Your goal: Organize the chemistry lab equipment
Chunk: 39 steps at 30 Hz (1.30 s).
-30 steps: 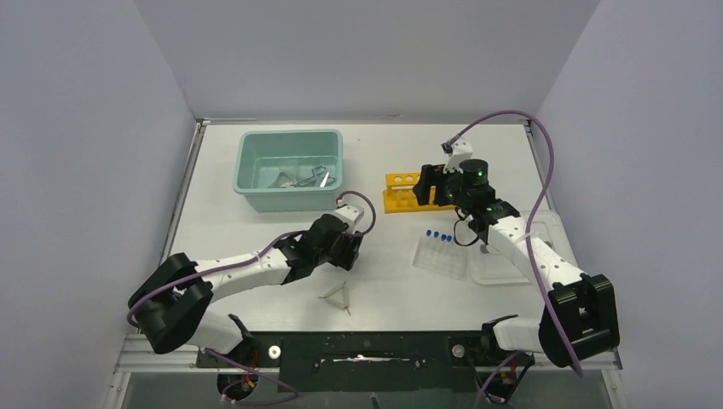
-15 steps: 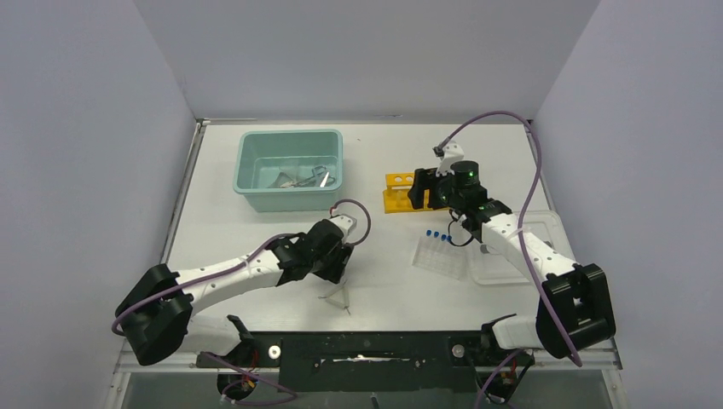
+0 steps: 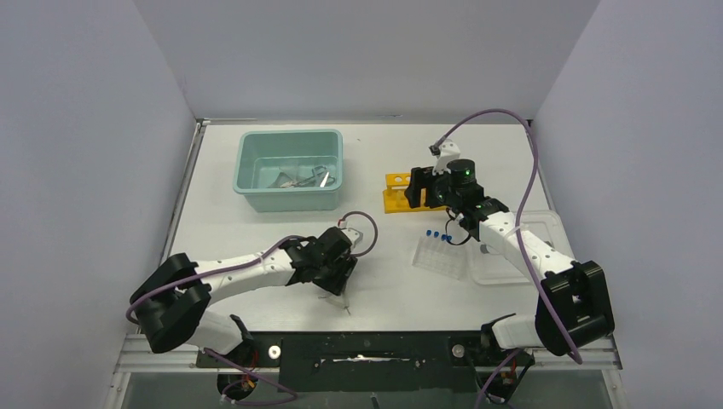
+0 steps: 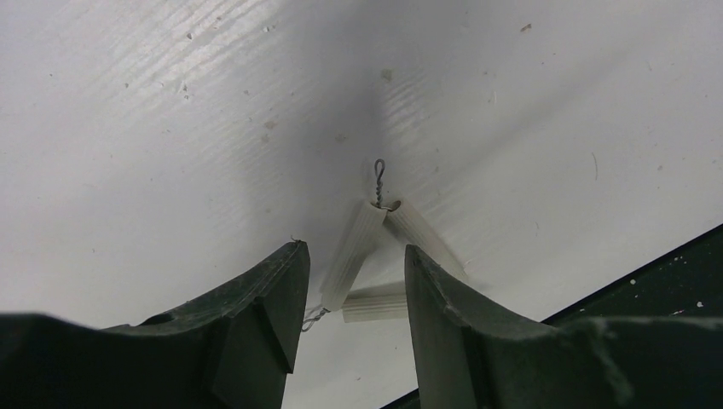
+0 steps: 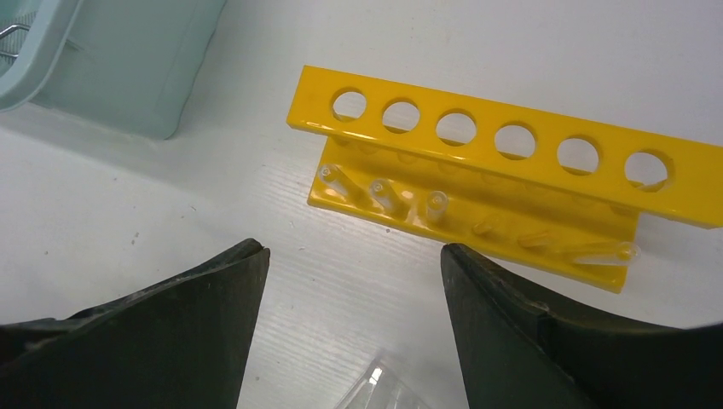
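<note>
Near the table's (image 3: 256,223) front edge lies a small wire triangle (image 4: 375,256) sleeved in three white rods, flat on the surface. The left gripper (image 4: 355,249) hangs right over it, jaws apart and holding nothing. In the left wrist view its near side sits between the fingertips. Its twisted-wire apex points away from the gripper, and one rod slants from that apex toward the left finger. Closing on that rod or the near corner looks like the coming move, and this arm is far the nearer. The right gripper (image 5: 354,249) is well apart, wide open and empty, over the yellow rack (image 5: 511,162). Blue-capped tubes (image 3: 439,236) lie just beside that arm.
</note>
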Each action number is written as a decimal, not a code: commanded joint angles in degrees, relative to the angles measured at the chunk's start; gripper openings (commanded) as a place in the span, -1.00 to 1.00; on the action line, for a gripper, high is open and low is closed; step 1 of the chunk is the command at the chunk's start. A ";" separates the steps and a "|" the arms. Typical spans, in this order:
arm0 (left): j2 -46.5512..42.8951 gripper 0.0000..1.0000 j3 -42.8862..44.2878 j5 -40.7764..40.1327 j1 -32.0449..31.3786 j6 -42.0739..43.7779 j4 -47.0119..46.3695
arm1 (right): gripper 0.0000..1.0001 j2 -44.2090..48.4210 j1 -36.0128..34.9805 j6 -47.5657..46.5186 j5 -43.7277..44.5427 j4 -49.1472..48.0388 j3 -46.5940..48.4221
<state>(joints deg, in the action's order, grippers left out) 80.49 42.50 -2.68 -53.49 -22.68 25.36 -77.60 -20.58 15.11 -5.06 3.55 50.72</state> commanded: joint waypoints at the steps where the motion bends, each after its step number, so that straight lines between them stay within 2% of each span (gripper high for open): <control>1: 1.86 -0.13 1.19 1.09 -0.35 -1.08 1.17 | 0.51 0.13 -0.50 -0.10 1.02 -2.19 2.28; 9: 6.62 -0.23 2.51 -0.14 -1.61 -1.71 2.08 | 0.51 0.02 -0.59 -0.14 1.19 -2.23 2.43; 13: 7.56 -0.55 3.05 -0.01 -1.61 -1.76 1.70 | 0.51 -0.16 -0.59 -0.12 1.18 -2.32 2.45; 17: 7.47 -0.79 4.32 0.04 -1.62 -1.76 1.62 | 0.52 -0.20 -0.55 -0.12 1.26 -2.29 2.45; 23: 6.81 -0.88 8.33 -0.87 -1.66 -0.88 3.22 | 0.51 0.46 -0.52 -0.24 1.32 -2.19 2.78; 30: 5.70 -0.99 17.19 -4.61 -0.91 1.85 7.05 | 0.51 2.41 -0.20 -0.30 3.23 -1.73 2.34; 39: 6.53 -1.00 32.62 -9.02 9.64 7.46 4.16 | 0.51 5.44 1.09 -0.35 5.07 -1.28 0.57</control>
<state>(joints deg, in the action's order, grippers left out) 87.72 67.57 -7.81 -47.86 -19.11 32.36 -75.22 -20.16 15.11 -1.74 4.19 50.78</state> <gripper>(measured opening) 0.123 0.756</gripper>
